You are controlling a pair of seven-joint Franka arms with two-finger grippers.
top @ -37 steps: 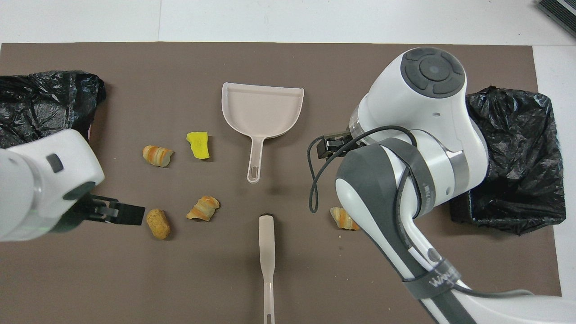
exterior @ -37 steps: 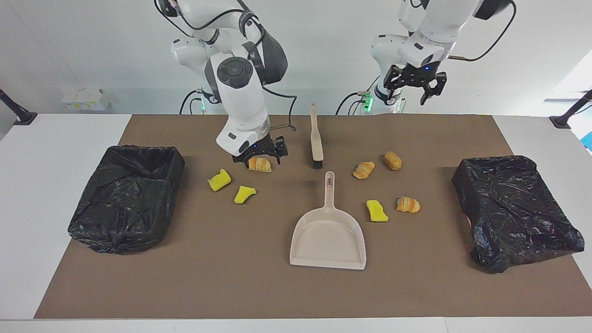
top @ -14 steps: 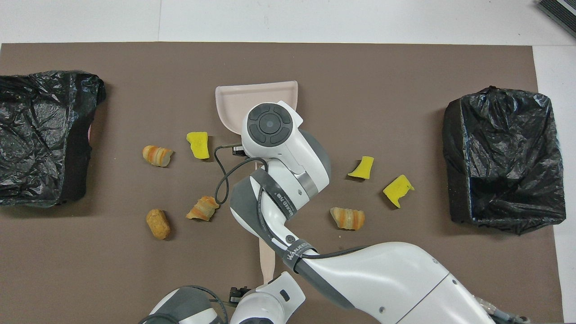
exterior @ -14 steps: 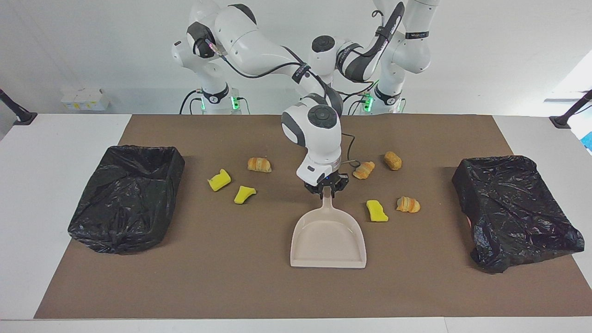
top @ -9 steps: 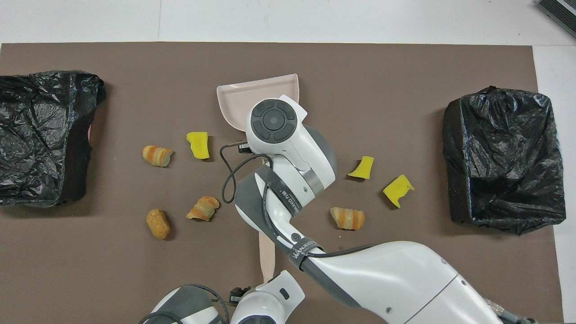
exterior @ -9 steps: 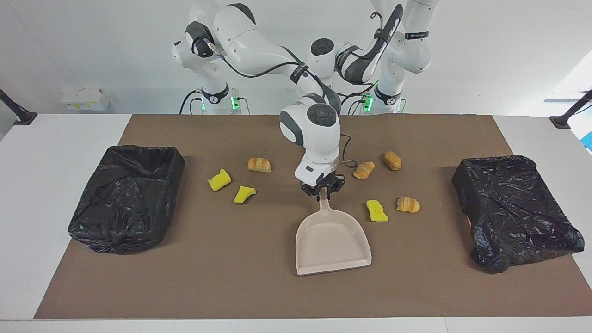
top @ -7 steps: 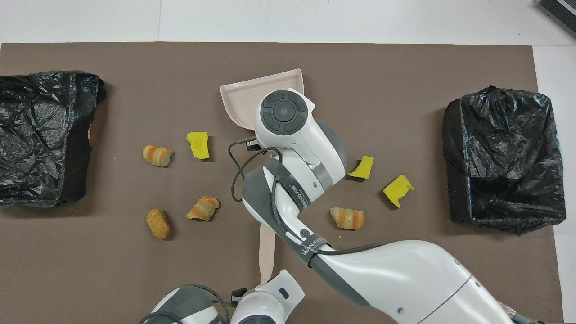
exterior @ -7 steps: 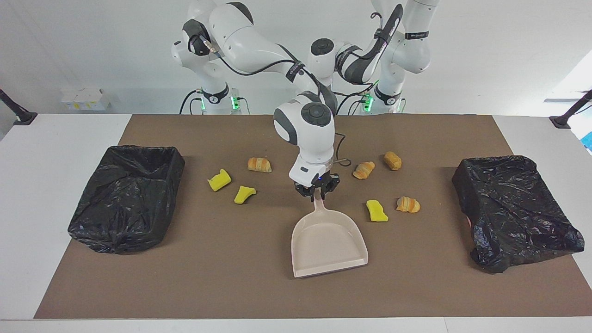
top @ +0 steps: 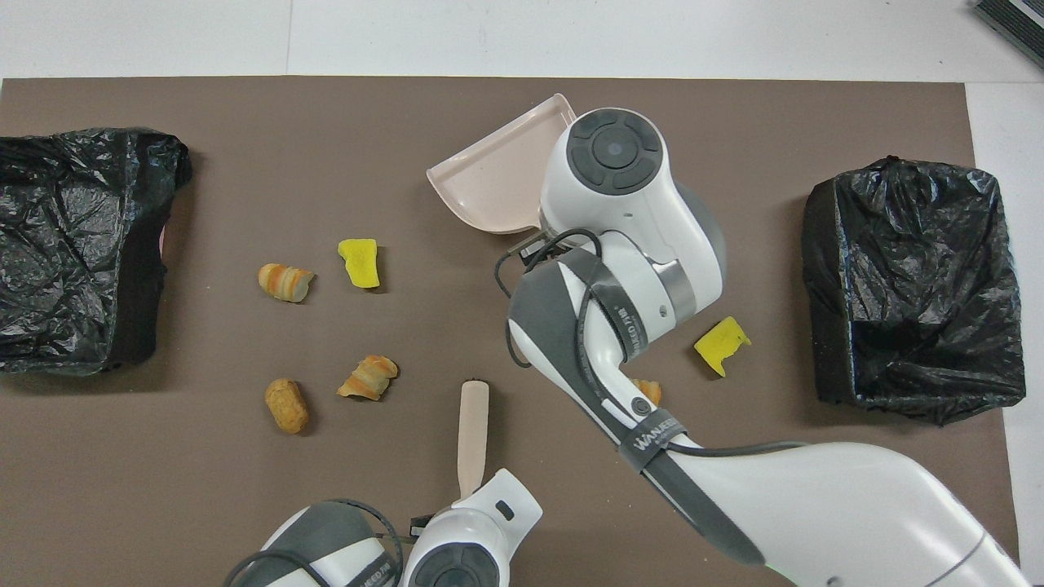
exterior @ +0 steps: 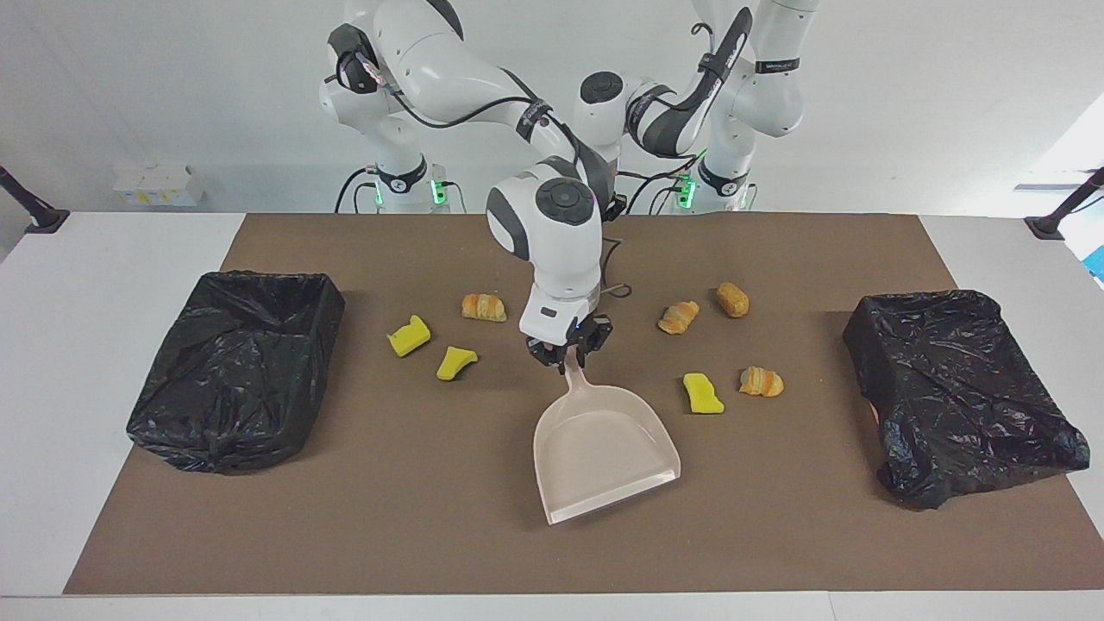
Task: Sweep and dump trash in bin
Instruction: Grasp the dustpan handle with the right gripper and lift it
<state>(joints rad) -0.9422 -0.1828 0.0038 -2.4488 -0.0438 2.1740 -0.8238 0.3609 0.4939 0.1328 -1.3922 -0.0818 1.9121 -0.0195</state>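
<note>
Swinging the pan (exterior: 604,448) askew since half a second back, shifting it toward the right arm's end. Passing the first bin (exterior: 233,371), then three bits of trash lying near it: two sponges (exterior: 409,335), one croissant (exterior: 484,307). Pinching the pan's handle tight with the right gripper (exterior: 569,355) mid-mat. Clamping the left gripper (top: 458,497) shut on the brush (top: 473,424) handle, close to the robots. Leaving four more bits (exterior: 703,392) scattered toward the left arm's end, beside the second bin (exterior: 957,388).

Beige, yellow and black on brown

Beige dustpan (exterior: 604,448), yellow sponge chunks (exterior: 703,393), golden-brown striped bread pieces (exterior: 483,307), glossy black bin liners (exterior: 233,371), brown mat (exterior: 414,517).
</note>
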